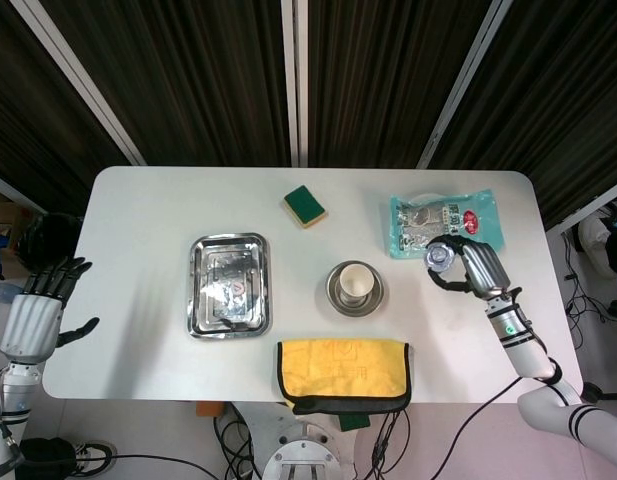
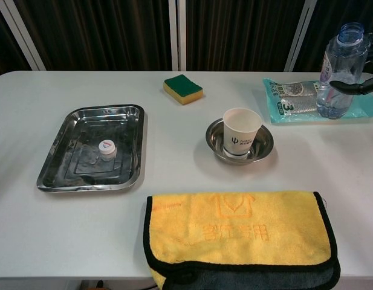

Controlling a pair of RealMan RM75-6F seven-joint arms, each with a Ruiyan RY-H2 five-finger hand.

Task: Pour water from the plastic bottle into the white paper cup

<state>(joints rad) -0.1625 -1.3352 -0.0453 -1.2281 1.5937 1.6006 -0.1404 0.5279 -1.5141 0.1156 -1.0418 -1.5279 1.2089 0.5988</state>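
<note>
A clear plastic bottle (image 2: 338, 70) with no cap hangs upright above the table at the right, a little water in its base. My right hand (image 1: 471, 267) grips the bottle (image 1: 438, 256), its fingers wrapped round it; in the chest view only one dark finger (image 2: 355, 86) shows across it. The white paper cup (image 2: 241, 132) stands upright and empty in a small steel bowl (image 2: 260, 148), to the bottle's left. Cup (image 1: 355, 281) and bowl sit mid-table. My left hand (image 1: 40, 309) hovers off the table's left edge, fingers spread, holding nothing.
A steel tray (image 2: 71, 162) at the left holds the white bottle cap (image 2: 107, 147). A yellow towel (image 2: 237, 232) lies at the front edge. A green and yellow sponge (image 2: 182, 88) sits at the back, and a teal packet (image 2: 292, 101) lies under the bottle.
</note>
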